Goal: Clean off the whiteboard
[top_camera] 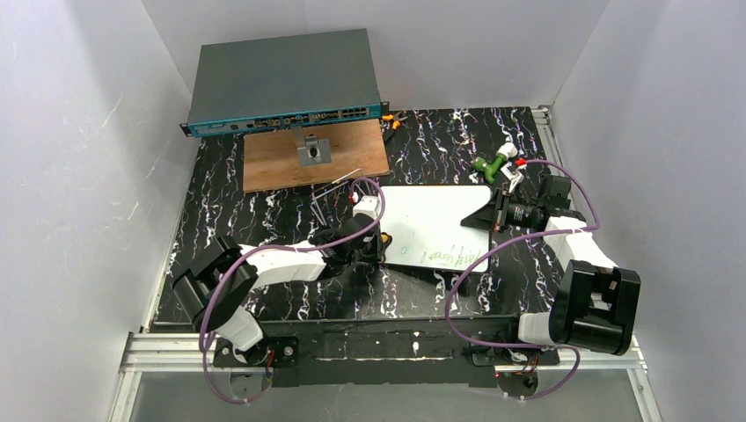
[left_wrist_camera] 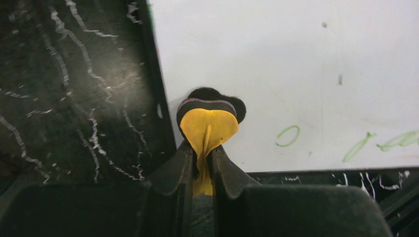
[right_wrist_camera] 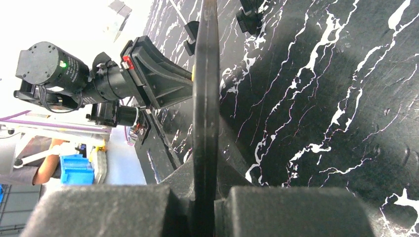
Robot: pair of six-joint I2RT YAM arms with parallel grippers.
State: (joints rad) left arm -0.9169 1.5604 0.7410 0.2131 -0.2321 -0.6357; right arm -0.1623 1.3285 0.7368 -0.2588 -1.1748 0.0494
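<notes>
1. Left gripper (left_wrist_camera: 201, 157): nearest the wrist lens, jaws clenched on the yellow tail of an eraser pad (left_wrist_camera: 207, 123), whose black felt end rests on the board.
2. Whiteboard (top_camera: 435, 220): is held tilted over the black marbled table (top_camera: 229, 211), between the two arms. Its left end sits under the left gripper, and the pad touches it just inside the left rim.
3. Green marks (left_wrist_camera: 288, 136): along the board's near edge, to the right of the pad and apart from it.
4. Right gripper (right_wrist_camera: 205, 190): jaws clamped on the board's thin black rim at its right end.
5. Brown wooden panel (top_camera: 312, 163): beyond the board, near it.
6. Network switch (top_camera: 281, 79): behind the panel, by the back wall.
</notes>
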